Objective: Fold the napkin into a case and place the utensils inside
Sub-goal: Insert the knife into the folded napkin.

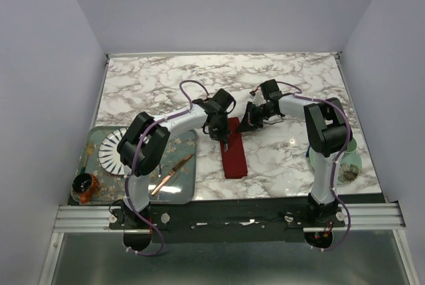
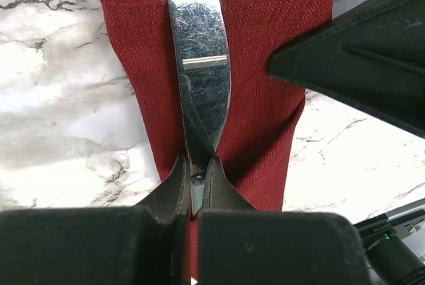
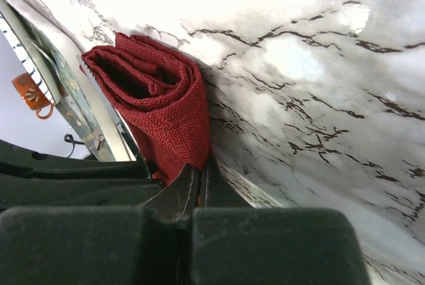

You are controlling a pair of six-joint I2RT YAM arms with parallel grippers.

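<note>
**At mid-desk, the case [image 1: 234,155] is held open for the first utensil**

At mid-desk [image 1: 285,86] the dark red cloth lies folded into a narrow strip, its long side running toward the arms.

The right pincer [image 3: 199,172] is clamped on a cloth edge at one end. In its own view the layers bulge apart into a dark hollow, so this grip seems meant to keep the pocket's mouth open.

The left pincer [image 2: 196,165] is closed tight on the narrow end of the silvery utensil [image 2: 199,66]. The broad blade points away from the fingers along the strip's middle. That lengthwise aim suits sliding it in rather than laying it across. Whether the tip has entered the pocket I cannot tell.

Of the blue-handled fork only the handle shows, by the green plate at the right. A copper knife [image 1: 171,173] lies apart on the tray [image 1: 189,192] at the left and is not part of this job.

I judge the folding done and the loading just under way.
</note>
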